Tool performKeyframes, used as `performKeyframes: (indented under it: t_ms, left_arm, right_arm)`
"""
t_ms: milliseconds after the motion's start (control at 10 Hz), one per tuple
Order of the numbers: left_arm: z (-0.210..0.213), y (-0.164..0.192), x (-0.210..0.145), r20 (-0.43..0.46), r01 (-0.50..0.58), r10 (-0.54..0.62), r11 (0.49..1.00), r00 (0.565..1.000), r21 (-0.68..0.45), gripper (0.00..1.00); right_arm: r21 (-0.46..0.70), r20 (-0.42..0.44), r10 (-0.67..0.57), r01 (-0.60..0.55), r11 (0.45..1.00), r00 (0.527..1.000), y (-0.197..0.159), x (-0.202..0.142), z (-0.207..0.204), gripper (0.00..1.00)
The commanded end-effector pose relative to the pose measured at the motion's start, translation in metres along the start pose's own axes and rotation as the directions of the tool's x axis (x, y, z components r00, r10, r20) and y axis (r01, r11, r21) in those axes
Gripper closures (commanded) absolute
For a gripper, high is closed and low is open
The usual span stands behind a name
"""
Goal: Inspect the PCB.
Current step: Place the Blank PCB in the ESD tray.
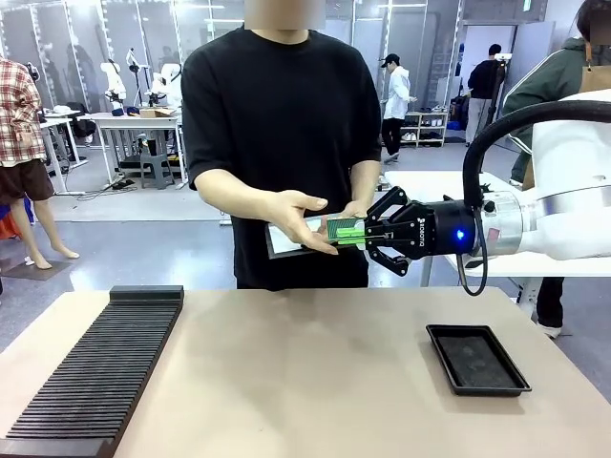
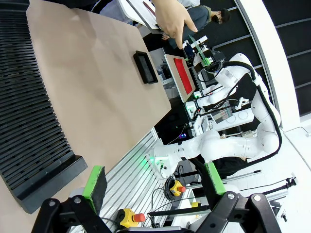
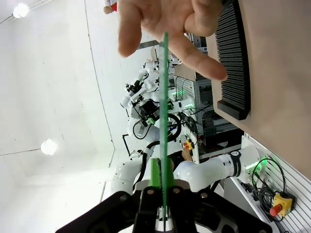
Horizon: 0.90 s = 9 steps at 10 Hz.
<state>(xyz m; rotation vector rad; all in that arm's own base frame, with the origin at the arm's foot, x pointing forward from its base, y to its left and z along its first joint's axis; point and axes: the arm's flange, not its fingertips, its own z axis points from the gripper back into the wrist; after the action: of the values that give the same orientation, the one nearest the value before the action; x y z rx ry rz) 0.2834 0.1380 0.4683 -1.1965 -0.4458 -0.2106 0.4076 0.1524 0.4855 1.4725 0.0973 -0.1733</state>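
You have the tan table (image 1: 286, 382) across the lower half of the front view, with a long black slotted rack (image 1: 95, 372) lying at its lower left. Your right arm (image 1: 563, 200) enters from the right edge at mid-height and reaches level toward the centre, its wrist pointing at the person standing across the table. The person's hand (image 1: 291, 205) lies palm up at centre frame over a grey clipboard (image 1: 282, 243), with its fingers at the board's far end. A shallow black tray (image 1: 477, 358) sits on the table at lower right, well below the arm.

The right gripper (image 1: 368, 232) is clenched on the PCB (image 1: 342, 229), which is held in the air at centre frame beyond the table's far edge. The PCB is a thin, flat green board. In the right wrist view you see it edge-on as a narrow green line rising from the pads to the hand at the top.

In the left wrist view, the left gripper (image 2: 154, 179) has its green-padded fingers (image 2: 95, 180) spread wide, with nothing between them.
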Motion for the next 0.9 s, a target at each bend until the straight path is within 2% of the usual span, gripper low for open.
performKeyframes:
  t_ms: [0,800]
  left_arm:
    - [0.002,-0.003,0.0035,-0.01,-0.012,0.012,1.0,1.0,0.006,0.0]
    - [0.002,-0.003,0.0035,-0.01,-0.012,0.012,1.0,1.0,0.006,0.0]
  right_arm:
    - [-0.002,0.001,0.004,-0.004,1.0,1.0,0.0016,0.0002,-0.0008,1.0]
    - [-0.002,0.001,0.004,-0.004,1.0,1.0,0.0016,0.0002,-0.0008,1.0]
